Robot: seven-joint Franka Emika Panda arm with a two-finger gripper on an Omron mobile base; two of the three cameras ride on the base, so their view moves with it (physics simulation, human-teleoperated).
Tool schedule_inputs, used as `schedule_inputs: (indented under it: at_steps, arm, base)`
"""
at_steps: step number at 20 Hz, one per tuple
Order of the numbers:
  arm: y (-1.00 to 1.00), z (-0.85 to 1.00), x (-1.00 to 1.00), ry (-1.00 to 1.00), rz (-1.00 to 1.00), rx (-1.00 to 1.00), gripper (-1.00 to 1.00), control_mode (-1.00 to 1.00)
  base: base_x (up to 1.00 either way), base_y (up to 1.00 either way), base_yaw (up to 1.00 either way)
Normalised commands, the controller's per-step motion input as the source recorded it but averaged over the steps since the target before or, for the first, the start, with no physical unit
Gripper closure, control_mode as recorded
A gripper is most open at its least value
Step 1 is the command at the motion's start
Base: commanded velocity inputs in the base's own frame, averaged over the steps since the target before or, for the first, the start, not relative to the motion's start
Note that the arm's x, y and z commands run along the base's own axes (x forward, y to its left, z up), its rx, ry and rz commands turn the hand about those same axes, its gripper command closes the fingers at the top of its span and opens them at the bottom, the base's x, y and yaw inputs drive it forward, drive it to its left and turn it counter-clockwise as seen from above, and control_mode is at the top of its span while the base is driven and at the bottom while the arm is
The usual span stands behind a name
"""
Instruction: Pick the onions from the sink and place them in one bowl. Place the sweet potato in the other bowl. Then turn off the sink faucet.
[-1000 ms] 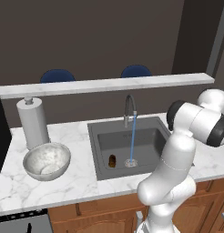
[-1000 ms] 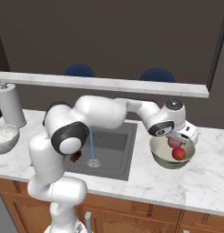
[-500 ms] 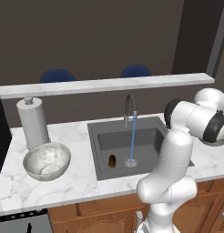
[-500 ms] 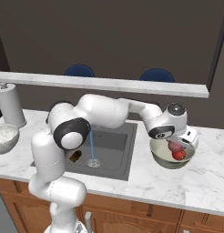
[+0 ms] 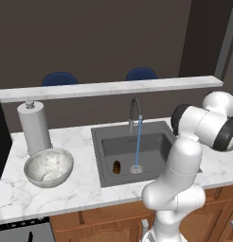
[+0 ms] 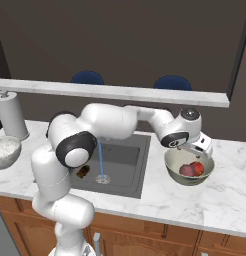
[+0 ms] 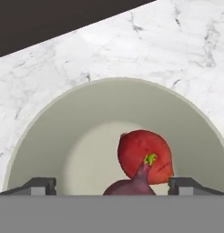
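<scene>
Directly beneath the gripper [image 7: 111,184], jaws spread wide and holding nothing, both onions [image 7: 145,157] lie touching inside the olive-beige bowl [image 6: 189,168] on the marble counter [image 6: 215,197] right of the sink [image 6: 122,165]. Both base views show the sweet potato [image 5: 116,167] on the basin floor beside the running faucet [image 5: 135,113], and the grey mottled bowl [image 5: 48,167] beyond.
</scene>
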Motion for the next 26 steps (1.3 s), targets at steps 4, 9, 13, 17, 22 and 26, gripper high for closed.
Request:
schedule_inputs:
  at_steps: [4, 9, 13, 17, 22, 26]
  arm:
    - [0.34, 0.28, 0.25, 0.0, 0.0, 0.0, -1.0, -1.0]
    - [0.02, 0.51, -0.06, 0.01, -0.01, 0.0, -1.0, -1.0]
    - [0.19, 0.33, -0.52, 0.03, -0.01, -0.01, -1.0, -1.0]
    - [0.72, 0.16, -0.56, 0.02, 0.0, -0.07, -1.0, -1.0]
    - [0.98, 0.0, -0.43, 0.02, 0.0, -0.07, -1.0, -1.0]
    - [1.0, -0.01, -0.46, 0.0, 0.01, -0.01, -1.0, -1.0]
  base:
    - [0.0, 0.0, 0.0]
    - [0.0, 0.0, 0.0]
    - [0.0, 0.0, 0.0]
    - [0.0, 0.0, 0.0]
    - [0.0, 0.0, 0.0]
    - [0.0, 0.0, 0.0]
